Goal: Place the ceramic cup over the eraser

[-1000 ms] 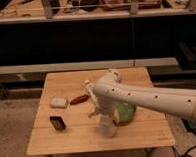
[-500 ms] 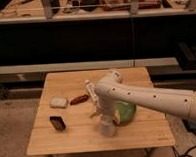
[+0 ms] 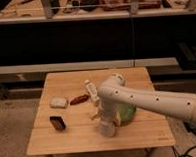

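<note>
**A:** Where is the end effector (image 3: 105, 122)?

**B:** Low at centre frame, right at the ceramic cup (image 3: 107, 130) on the tabletop (image 3: 80, 140). I cannot tell whether it is clenched on the cup or released.

**A:** Which step?

**B:** Securing the cup, I'd judge. Next it needs carrying left to the eraser (image 3: 57, 122), well apart, and lowering mouth-down over it.

**A:** Orientation?

**B:** The cup's long axis looks vertical. The eraser's runs upper left to lower right.
</note>
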Robot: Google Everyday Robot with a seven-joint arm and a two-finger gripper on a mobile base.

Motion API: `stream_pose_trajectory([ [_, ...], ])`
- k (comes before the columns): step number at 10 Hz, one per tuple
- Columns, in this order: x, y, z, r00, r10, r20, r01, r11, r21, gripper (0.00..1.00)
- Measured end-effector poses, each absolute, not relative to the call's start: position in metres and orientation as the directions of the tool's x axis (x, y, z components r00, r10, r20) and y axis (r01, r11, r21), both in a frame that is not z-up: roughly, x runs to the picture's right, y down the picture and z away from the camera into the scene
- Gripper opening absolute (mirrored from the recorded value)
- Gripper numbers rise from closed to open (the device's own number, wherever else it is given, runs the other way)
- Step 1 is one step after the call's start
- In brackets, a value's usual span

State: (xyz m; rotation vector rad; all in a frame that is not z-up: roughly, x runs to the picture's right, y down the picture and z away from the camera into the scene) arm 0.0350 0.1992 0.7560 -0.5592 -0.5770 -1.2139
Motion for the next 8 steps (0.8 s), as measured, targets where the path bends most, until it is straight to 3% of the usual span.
stream_pose_trajectory([
  [5, 0.033, 0.208, 0.758, 0.243, -0.691, 0.68, 0.964, 0.251, -0.089, 0.2],
  [6, 0.027, 0.212, 0.753, 0.224, -0.686, 0.692, 0.965, 0.254, -0.06, 0.07],
  [8, 0.017, 0.204, 0.739, 0.192, -0.704, 0.683, 0.965, 0.263, 0.0, 0.0],
])
